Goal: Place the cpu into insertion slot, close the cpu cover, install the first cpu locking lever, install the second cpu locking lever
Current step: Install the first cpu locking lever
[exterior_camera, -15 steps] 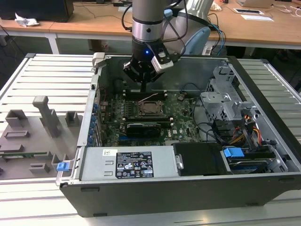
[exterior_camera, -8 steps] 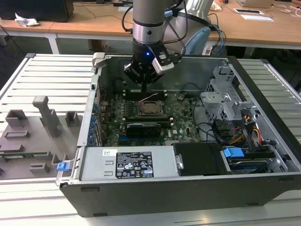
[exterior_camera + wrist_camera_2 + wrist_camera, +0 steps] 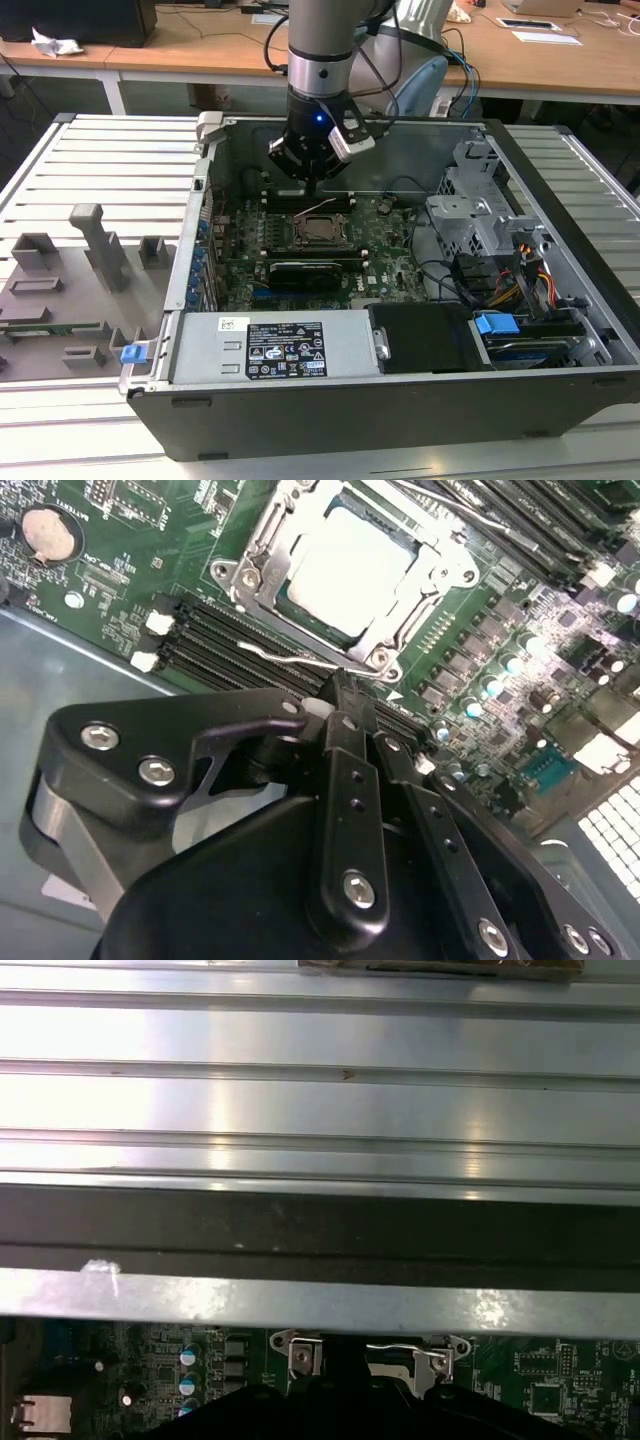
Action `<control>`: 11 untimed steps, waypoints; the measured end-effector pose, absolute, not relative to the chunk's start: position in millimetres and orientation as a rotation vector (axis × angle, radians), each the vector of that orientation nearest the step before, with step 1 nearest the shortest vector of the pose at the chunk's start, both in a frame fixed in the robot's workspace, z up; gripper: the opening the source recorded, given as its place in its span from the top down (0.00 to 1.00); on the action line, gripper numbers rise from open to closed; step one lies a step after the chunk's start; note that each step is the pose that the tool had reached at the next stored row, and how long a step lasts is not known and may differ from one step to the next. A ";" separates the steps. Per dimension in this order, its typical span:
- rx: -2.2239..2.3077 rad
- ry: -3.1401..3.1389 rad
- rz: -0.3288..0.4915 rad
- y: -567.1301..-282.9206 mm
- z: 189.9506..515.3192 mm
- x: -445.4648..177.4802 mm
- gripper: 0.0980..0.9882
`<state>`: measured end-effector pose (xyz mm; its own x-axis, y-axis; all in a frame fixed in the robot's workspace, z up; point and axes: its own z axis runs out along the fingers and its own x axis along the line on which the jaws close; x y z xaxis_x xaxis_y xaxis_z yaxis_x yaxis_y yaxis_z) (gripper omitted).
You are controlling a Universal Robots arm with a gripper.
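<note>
Gripper (image 3: 345,695) pinched shut at the cpu cover (image 3: 425,580) edge, by its locking lever (image 3: 290,657); first-lever step I'd say, needs hooking down.

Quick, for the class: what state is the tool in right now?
The tool: closed, tips at the wire locking lever by the cpu cover; a grip on it cannot be told.

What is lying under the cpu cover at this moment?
Through the window of the cpu cover, the pale metal face of the cpu is visible, lying flat. The cover's frame hides the chip's edges, and whatever is beneath the chip cannot be seen.
</note>
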<state>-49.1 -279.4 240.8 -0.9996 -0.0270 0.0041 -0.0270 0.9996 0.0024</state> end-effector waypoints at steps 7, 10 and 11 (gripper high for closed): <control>0.042 -3.137 -0.004 -278.8 233.9 -43.0 0.99; 0.043 -3.137 -0.004 -278.0 231.6 -42.6 0.99; 0.045 -3.137 -0.004 -278.0 230.9 -42.6 0.99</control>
